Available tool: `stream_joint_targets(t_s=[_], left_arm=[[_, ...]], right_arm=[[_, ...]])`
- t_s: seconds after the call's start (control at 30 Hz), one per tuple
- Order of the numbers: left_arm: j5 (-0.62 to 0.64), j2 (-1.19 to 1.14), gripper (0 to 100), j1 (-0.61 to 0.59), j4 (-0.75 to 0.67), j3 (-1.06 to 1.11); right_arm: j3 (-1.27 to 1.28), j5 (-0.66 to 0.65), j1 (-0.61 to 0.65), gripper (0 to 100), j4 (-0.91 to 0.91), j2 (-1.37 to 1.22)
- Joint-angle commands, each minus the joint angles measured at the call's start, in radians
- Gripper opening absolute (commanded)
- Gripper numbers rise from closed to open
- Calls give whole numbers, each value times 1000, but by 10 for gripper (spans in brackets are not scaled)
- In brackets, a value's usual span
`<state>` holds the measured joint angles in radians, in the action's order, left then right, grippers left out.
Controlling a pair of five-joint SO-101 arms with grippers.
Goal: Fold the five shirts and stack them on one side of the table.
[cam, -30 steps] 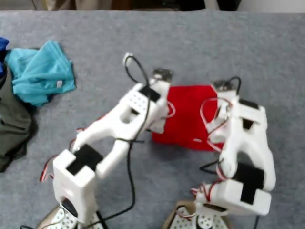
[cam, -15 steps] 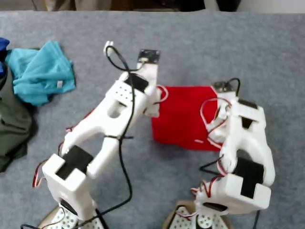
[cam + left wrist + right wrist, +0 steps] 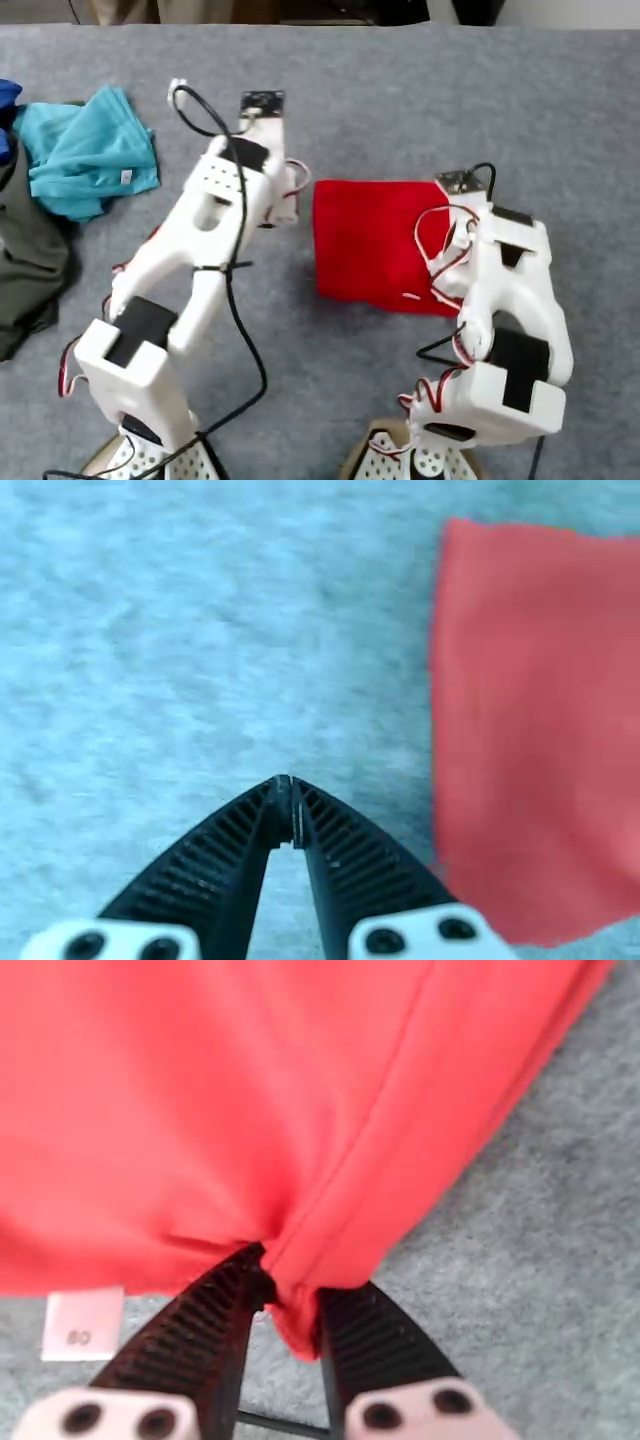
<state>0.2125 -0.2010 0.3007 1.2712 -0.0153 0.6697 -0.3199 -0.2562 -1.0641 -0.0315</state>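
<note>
1. The red shirt lies folded into a flat, roughly square shape, with straight edges and a small white tag at its near edge.
2. It sits on the grey table, between the two arms and nearer the right one.
3. In the right wrist view the right gripper is clenched on a bunched edge of the red shirt. Cloth is pinched between the black ribbed jaws, and a fold line runs away from the pinch. The white tag lies just beside that gripper.
4. In the left wrist view the left gripper has its jaws pressed together with no cloth in them. It hangs over bare table, with the shirt's straight side edge just beside it but apart from the tips.
5. A teal shirt lies crumpled, well apart from the red one, near the table's far left side.
6. A dark garment is heaped at the left edge, touching the teal shirt. A scrap of blue cloth shows at the edge just beyond them.
</note>
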Motion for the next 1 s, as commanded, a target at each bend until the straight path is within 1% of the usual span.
stream_joint_targets(t_s=[0.0,0.03,0.17,0.27,0.37,0.5,0.63,0.73,0.83,0.9,0.97], left_arm=[[-57,53,21,-72,17,-48],[-71,53,21,-95,14,-46],[-110,42,21,-210,-14,-32],[-143,42,21,-285,-18,-17],[-163,42,21,-353,-14,-15],[-184,42,21,-420,-12,-15],[-199,42,21,-460,-11,-15],[-199,42,21,-471,-11,-3],[-199,42,21,-466,-11,29],[-198,42,21,-462,-11,52],[-196,44,21,-462,-12,72]], right_arm=[[-79,5,27,4,-61,51],[-111,6,19,4,-84,68],[-255,34,-79,4,-224,105],[-312,26,-154,4,-272,114],[-321,-12,-231,4,-278,114],[-321,-81,-364,4,-272,108],[-325,-166,-509,4,-270,107],[-325,-212,-585,4,-249,107],[-320,-221,-572,4,-241,107],[-328,-213,-510,4,-241,110],[-337,-190,-407,4,-239,117]])
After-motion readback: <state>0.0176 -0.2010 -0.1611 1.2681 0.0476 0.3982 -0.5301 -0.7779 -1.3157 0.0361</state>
